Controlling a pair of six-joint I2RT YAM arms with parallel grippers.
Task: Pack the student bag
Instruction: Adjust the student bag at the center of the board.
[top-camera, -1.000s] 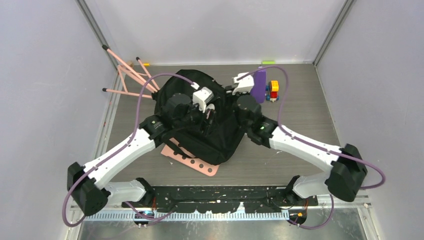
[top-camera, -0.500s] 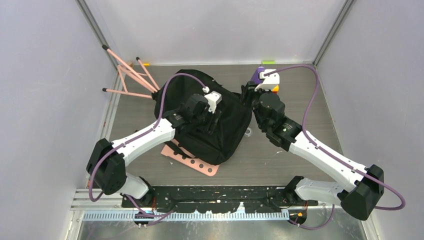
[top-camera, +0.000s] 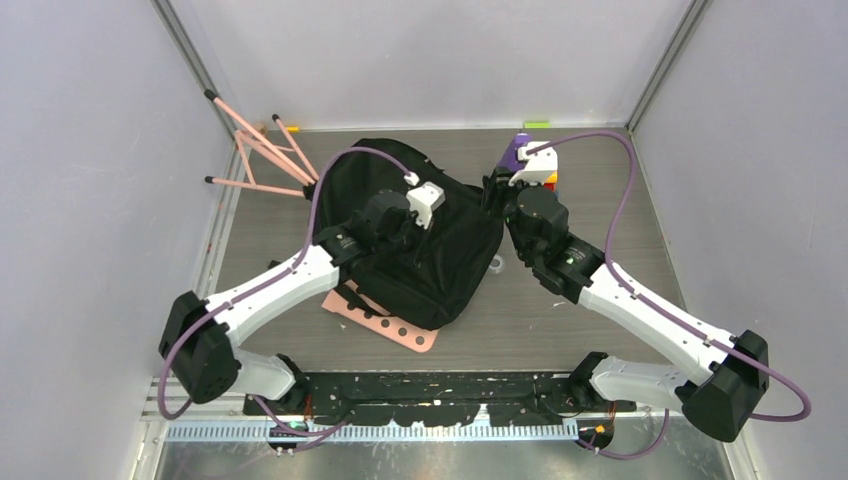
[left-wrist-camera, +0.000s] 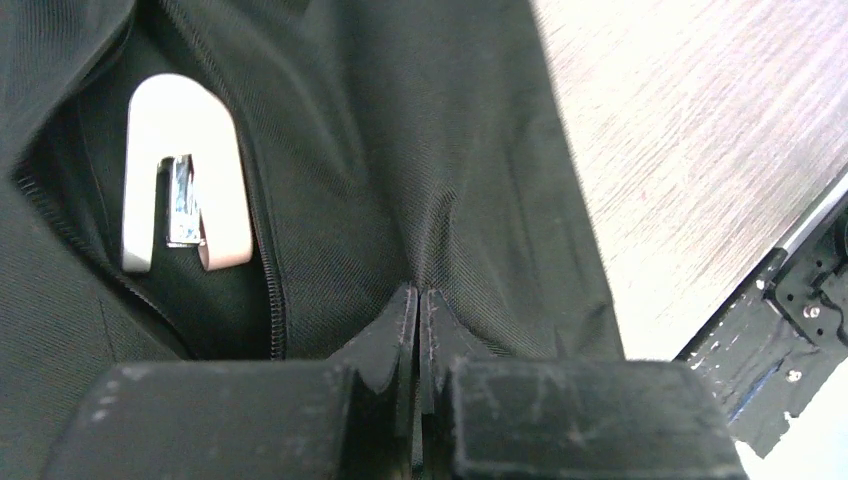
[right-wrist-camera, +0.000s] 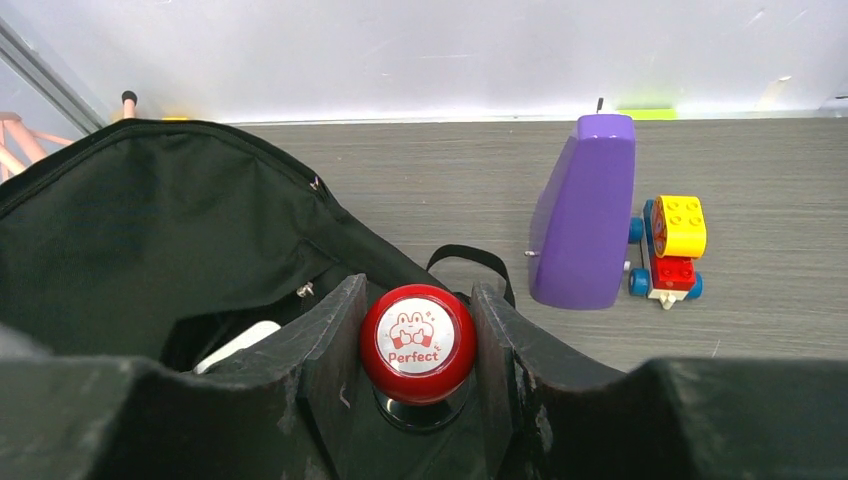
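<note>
Pale walls (top-camera: 420, 60) close in a grey wood-grain desk (top-camera: 660, 230) on three sides. In the left wrist view, the left end effector (left-wrist-camera: 418, 305) sits at the bottom centre of the frame. Its two fingers are pressed almost together on a puckered fold of black fabric, so it is pinching the student bag (top-camera: 440, 260). To the upper left of that pinch an open zipper shows a white object (left-wrist-camera: 185, 170) with a small metal part lying inside the bag. Bare desk fills the upper right of that view. In the right wrist view, the right end effector (right-wrist-camera: 418, 300) is closed on a red stamp (right-wrist-camera: 418, 345), a round knob with the word "Perfect" on its face, held between the two fingers at the lower centre. It is just over the bag's far right edge, beside the dark opening. Right of it a purple object (right-wrist-camera: 585, 225) stands on the desk, with a toy block car (right-wrist-camera: 672, 245) just beside it in yellow, red and blue. A green strip (right-wrist-camera: 645, 113) lies against the far wall. From the top view the bag lies at the centre of the desk, partly over a pink perforated board (top-camera: 385, 322) that sticks out at its lower edge. A pink rod stand (top-camera: 260, 150) sits at the upper left.
</note>
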